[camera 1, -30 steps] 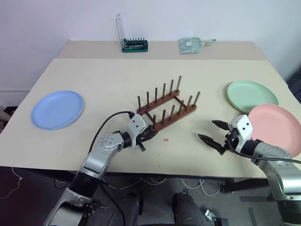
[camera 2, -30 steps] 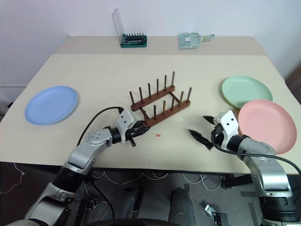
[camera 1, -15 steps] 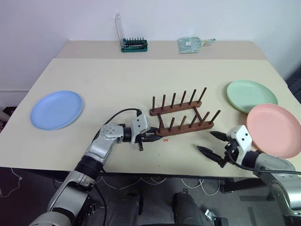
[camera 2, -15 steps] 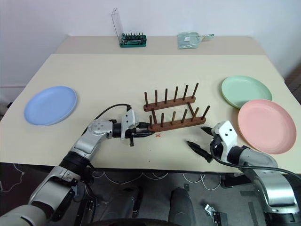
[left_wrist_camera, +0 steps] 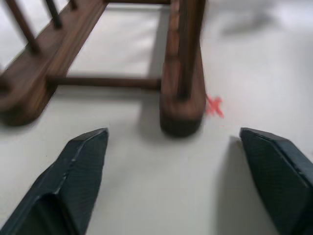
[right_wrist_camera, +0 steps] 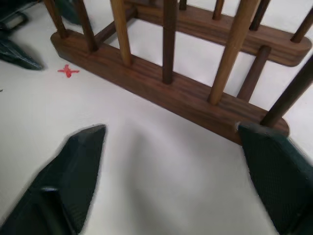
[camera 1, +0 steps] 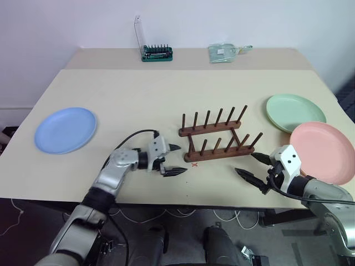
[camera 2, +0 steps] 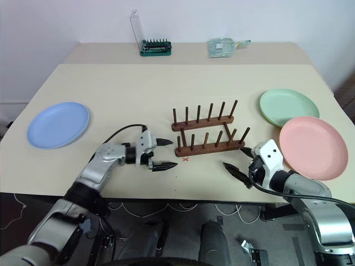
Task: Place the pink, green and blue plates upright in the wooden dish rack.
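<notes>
Wooden dish rack (camera 1: 217, 137) between open claws; plates flat.

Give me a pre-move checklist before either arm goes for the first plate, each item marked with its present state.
1. Wooden dish rack standing flat on the table, pegs up: ok.
2. Rack slots free, no plate in them yet: ok.
3. Left gripper open and off the rack, its fingers wide apart just beside the rack's end: ok.
4. Right gripper open and holding nothing, close to the rack's other end: ok.
5. Pink plate and green plate lying flat on the robot's right; whether their rims overlap: cannot tell.
6. Blue plate lying flat far out on the robot's left, nothing on it: ok.
</notes>
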